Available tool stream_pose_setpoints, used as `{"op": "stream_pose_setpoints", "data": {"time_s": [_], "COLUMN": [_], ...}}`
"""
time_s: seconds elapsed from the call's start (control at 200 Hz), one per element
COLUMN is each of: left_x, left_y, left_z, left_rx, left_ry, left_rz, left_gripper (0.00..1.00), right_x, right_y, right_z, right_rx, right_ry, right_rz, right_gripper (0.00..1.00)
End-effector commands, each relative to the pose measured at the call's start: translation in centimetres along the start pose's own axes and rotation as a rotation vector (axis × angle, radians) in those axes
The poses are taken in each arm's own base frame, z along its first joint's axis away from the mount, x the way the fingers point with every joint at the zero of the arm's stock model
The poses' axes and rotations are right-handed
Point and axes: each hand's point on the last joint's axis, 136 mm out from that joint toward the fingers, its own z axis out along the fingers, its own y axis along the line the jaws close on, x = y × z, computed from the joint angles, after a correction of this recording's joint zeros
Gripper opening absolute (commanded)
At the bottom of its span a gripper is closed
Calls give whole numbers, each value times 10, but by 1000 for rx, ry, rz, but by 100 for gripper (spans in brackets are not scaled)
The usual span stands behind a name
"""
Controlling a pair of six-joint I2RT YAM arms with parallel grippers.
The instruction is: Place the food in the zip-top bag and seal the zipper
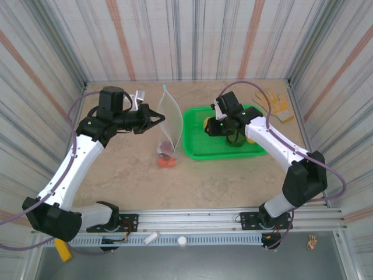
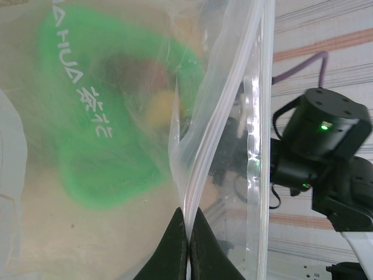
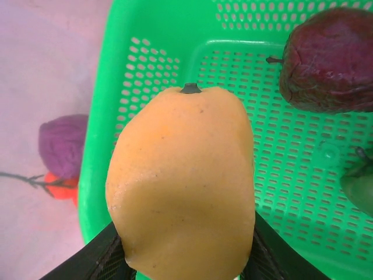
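Note:
The clear zip-top bag point(image 1: 169, 119) stands upright between the arms, and its zipper point(image 2: 254, 146) runs up to a light-blue end piece point(image 1: 165, 87). My left gripper point(image 2: 188, 239) is shut on one mouth edge of the bag point(image 2: 192, 146) and holds it up. A maroon piece point(image 1: 167, 146) and a red-orange piece point(image 1: 168, 162) lie at the bag's bottom. My right gripper point(image 3: 183, 248) is shut on a yellow-orange fruit point(image 3: 183, 181) just above the green basket's point(image 3: 280, 175) left part. A dark maroon fruit point(image 3: 329, 58) and a dark green one point(image 3: 361, 186) rest in the basket.
The green mesh basket point(image 1: 198, 153) sits right of the bag. A yellow-tan glove point(image 1: 274, 104) lies at the back right. Striped walls close in the table on three sides. Through the bag film the right arm point(image 2: 323, 146) shows.

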Motion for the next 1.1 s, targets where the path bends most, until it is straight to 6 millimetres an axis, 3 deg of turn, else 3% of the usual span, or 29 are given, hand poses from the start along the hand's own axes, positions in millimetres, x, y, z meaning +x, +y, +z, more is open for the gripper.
{"op": "stream_pose_setpoints", "data": {"time_s": [0.0,0.276,0.416,0.536,0.711,0.842,1.097], "left_x": [3,4,6,8,7,5,1], "left_y": [-7,-15,-19,-23,-33,-41,-50], "left_z": [2,8,13,16,11,5,-3], "left_rx": [22,28,27,34,45,56,55], "left_ry": [9,21,33,43,39,28,9], "left_rz": [13,26,34,42,65,88,119], "left_gripper": [0,0,0,0,0,0,0], "right_x": [-21,-42,-41,-36,-32,-26,-15], "right_y": [20,98,140,163,172,166,136], "right_z": [-50,-144,-171,-164,-135,-114,-87], "right_rx": [-42,-164,-251,-266,-227,-164,18], "right_ry": [-105,-272,-316,-286,-232,-181,-101], "right_rz": [-79,-295,-375,-413,-410,-425,-465], "right_gripper": [35,35,36,36,36,36,39]}}
